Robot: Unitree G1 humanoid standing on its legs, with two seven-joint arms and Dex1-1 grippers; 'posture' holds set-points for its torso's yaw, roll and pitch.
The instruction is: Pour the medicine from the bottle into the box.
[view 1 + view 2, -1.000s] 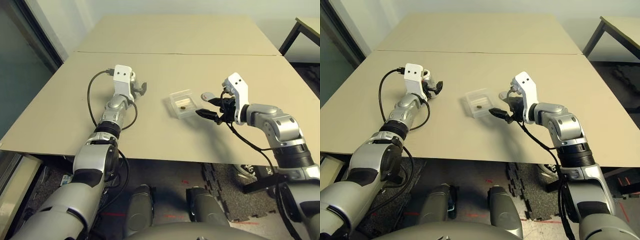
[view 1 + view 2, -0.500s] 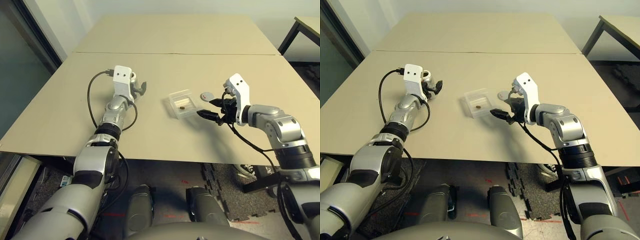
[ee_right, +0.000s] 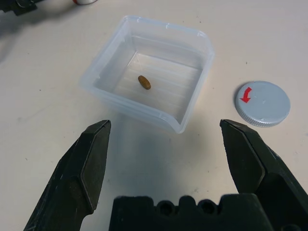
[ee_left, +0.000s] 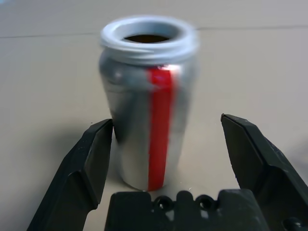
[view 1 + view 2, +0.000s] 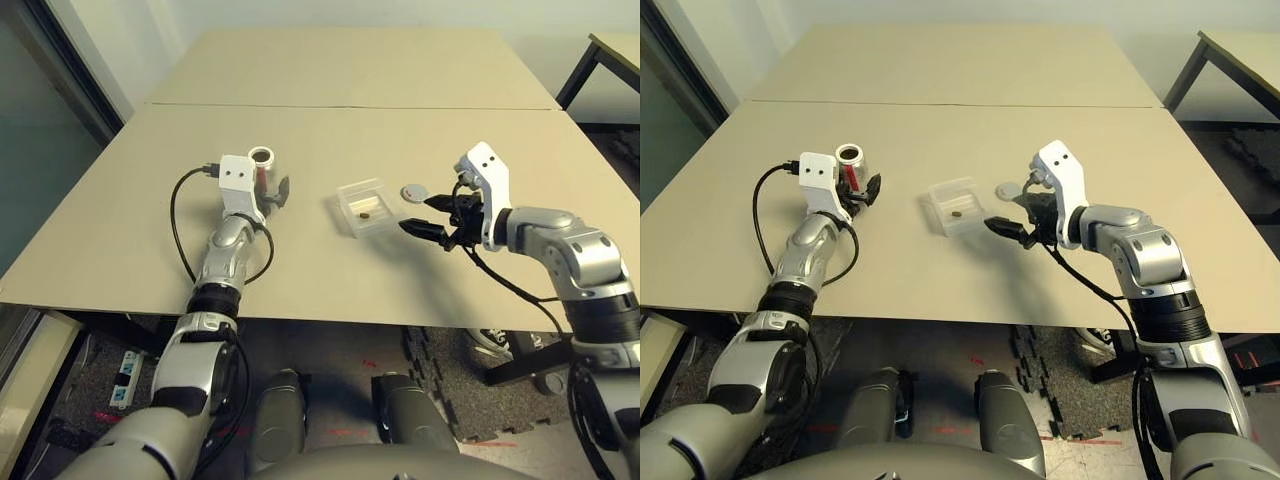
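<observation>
The left gripper had drawn back, fingers spread, from the upright bottle; the right gripper, also spread, hovered near the box holding the medicine.

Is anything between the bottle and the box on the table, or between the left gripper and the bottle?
Nothing visible. The bottle stands upright and uncapped, with bare table between it and the box. The left gripper is open, its fingers either side of the bottle with nothing between. The pill already lies in the box; the cap sits beside it.

A tan table bears the upright bottle, the clear box and a grey cap
</observation>
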